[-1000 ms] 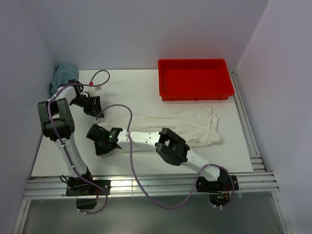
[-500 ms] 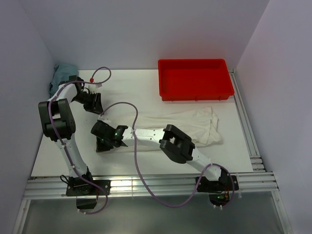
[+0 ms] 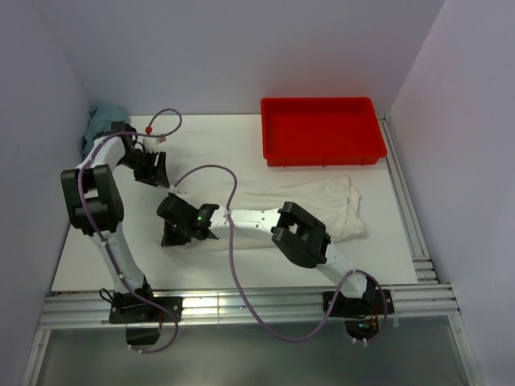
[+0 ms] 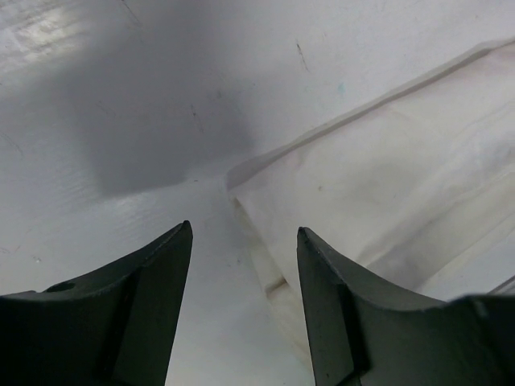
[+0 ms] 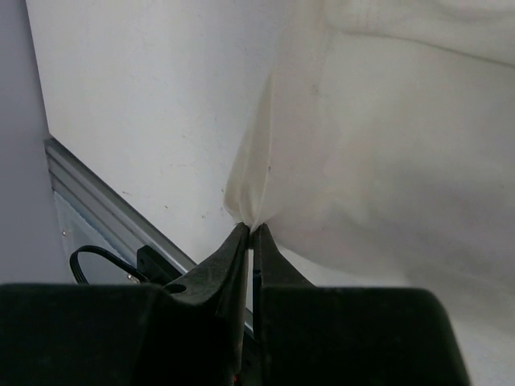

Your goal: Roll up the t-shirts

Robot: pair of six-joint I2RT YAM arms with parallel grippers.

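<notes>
t-shirt (image 3: 322, 205) lies flat, long axis left-right | red tray (image 3: 322, 160) beyond it, t-shirt outside | left gripper (image 4: 241, 233) spread open | right gripper (image 5: 249, 229) pinching t-shirt's corner

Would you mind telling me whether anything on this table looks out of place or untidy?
A teal cloth lies crumpled in the far left corner of the table, apart from the cream t-shirt stretched out mid-table. The shirt's right end is bunched and wrinkled. Nothing looks spilled or damaged.
</notes>
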